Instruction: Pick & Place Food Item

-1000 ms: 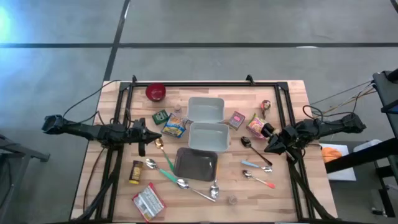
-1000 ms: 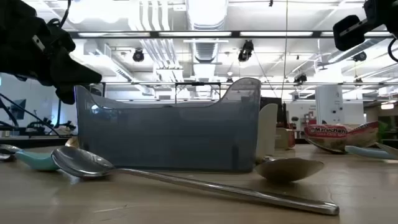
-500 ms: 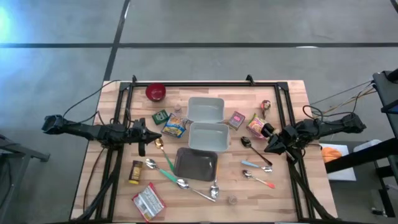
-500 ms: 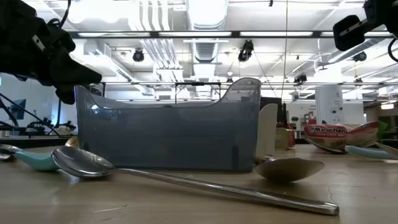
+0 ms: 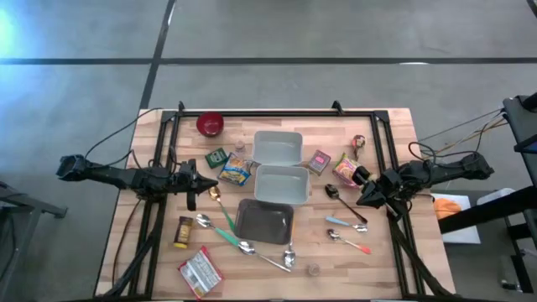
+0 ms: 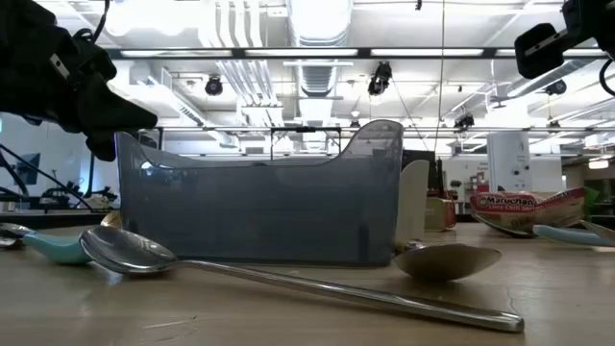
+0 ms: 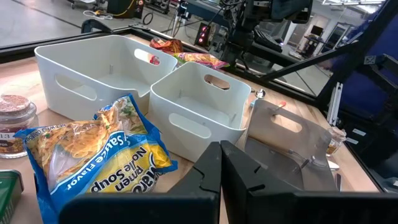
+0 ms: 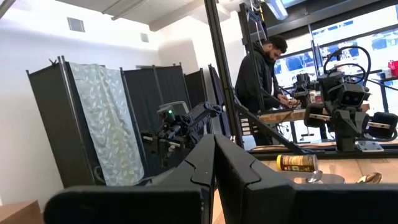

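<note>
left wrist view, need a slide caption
Shut left gripper facing a noodle soup packet and two white bins.

1. The table [image 5: 386, 260] is made of pale wood planks with a matt finish.
2. The two white bins [image 7: 205, 102] are moulded from smooth, slightly glossy plastic.
3. The grey bin [image 6: 259, 211] is formed of translucent plastic.
4. The noodle soup packet [image 7: 99, 155] is wrapped in glossy, crinkled film.
5. The spoon [image 6: 125, 252] is made of polished, reflective metal.
6. The red bowl [image 5: 210, 124] is finished in a smooth gloss.
7. The jar [image 7: 13, 121] is capped with a dull lid.
</note>
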